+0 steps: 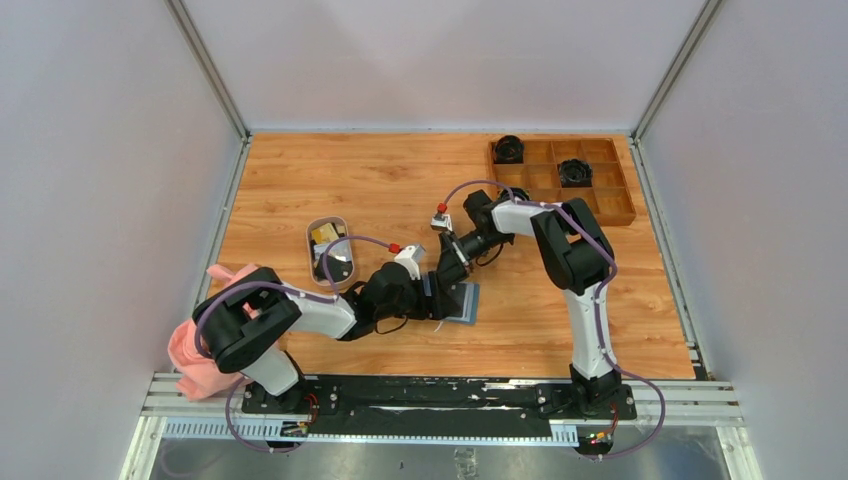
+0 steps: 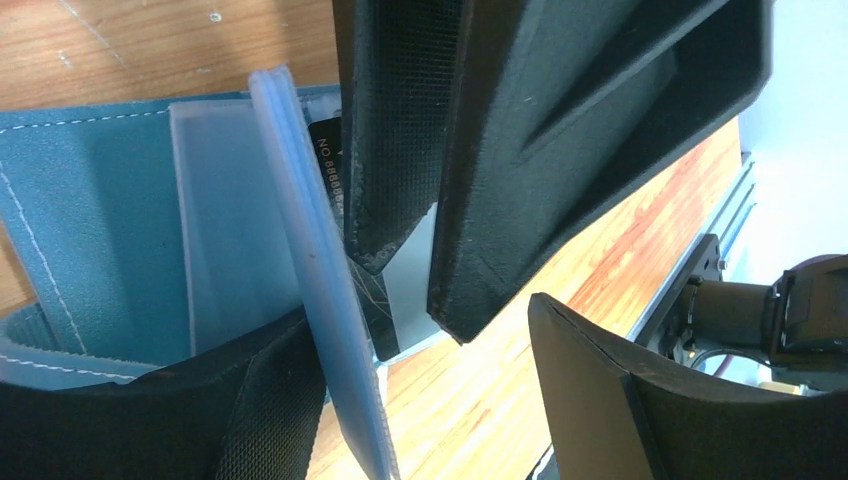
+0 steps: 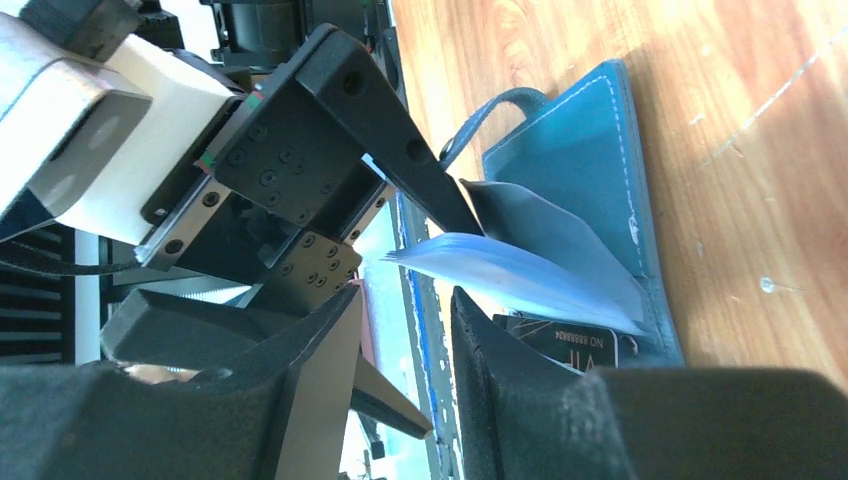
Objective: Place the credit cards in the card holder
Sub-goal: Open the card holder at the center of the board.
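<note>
The teal-blue card holder (image 1: 466, 301) lies open on the wooden table, between both grippers. A black credit card (image 3: 570, 345) (image 2: 329, 165) sits inside it under a clear inner pocket (image 3: 520, 275) (image 2: 310, 260) that stands lifted. My left gripper (image 1: 430, 290) (image 2: 420, 330) is open, its left finger beside that pocket's edge and nothing pinched. My right gripper (image 1: 450, 272) (image 3: 405, 300) is open too, one finger (image 3: 520, 400) resting over the black card. More credit cards, a yellowish one (image 1: 322, 235) among them, lie in the oval white dish (image 1: 309, 243).
A brown wooden compartment tray (image 1: 610, 190) at the back right holds dark round items (image 1: 575, 172). A pink cloth (image 1: 200, 350) lies by the left arm's base. The table's metal rail (image 2: 690, 270) runs close to the wallet's near side.
</note>
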Motion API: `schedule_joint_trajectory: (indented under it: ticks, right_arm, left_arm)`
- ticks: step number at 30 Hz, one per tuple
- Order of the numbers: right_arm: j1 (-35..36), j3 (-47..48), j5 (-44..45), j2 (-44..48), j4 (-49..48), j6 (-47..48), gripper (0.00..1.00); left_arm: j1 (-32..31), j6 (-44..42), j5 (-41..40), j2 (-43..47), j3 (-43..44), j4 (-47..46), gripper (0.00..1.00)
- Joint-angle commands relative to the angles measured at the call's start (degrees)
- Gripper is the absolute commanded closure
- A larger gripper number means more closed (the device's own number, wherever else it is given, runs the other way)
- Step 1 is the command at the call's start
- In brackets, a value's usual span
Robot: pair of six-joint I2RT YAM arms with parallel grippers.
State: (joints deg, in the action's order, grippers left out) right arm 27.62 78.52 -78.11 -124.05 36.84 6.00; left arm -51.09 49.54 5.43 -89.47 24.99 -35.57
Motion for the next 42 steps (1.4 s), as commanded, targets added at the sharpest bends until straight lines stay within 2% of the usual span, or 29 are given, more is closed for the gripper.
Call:
schedule_joint_trajectory:
  ticks: [1, 2, 8, 13, 18, 22, 26, 32, 42]
  right_arm:
    - [1.3, 1.7, -2.7, -1.5, -0.1, -1.9, 0.58]
    - [1.4, 2.0, -2.7, -1.7, -0.1, -2.0, 0.58]
    - [-0.4, 3.0, -1.3, 0.8, 1.2, 1.1, 0.58]
    - [-3.8, 2.1, 6.6, 6.5, 6.1, 10.3, 0.57]
    - [-3.7, -1.3, 15.1, 9.3, 5.7, 13.3, 0.61]
    - [-2.2, -1.6, 16.6, 7.4, 4.6, 12.4, 0.77]
    - [0.5, -1.1, 19.0, 5.4, 3.3, 10.7, 0.84]
    - [2.9, -1.1, 24.3, 4.1, 1.7, 9.4, 0.86]
    - [3.2, -1.7, 33.7, 3.8, 1.7, 9.7, 0.86]
  left_arm:
    - [1.4, -1.6, -2.9, -2.5, -2.4, 8.7, 0.27]
    - [1.6, -1.4, -3.0, -2.6, -2.4, 8.7, 0.33]
    - [2.6, -0.3, -3.3, -3.1, -3.0, 8.7, 0.55]
    - [2.8, 0.0, -3.5, -3.8, -2.8, 8.6, 0.62]
    - [2.8, 0.2, -3.1, -4.2, -2.2, 8.6, 0.64]
    - [2.8, 0.1, -3.0, -3.7, -2.2, 8.6, 0.63]
    - [2.8, 0.0, -3.0, -2.5, -2.5, 8.6, 0.61]
    - [2.9, -0.2, -3.4, -0.7, -3.1, 8.7, 0.55]
    - [6.1, -2.2, -4.4, 5.5, -4.1, 13.3, 0.55]
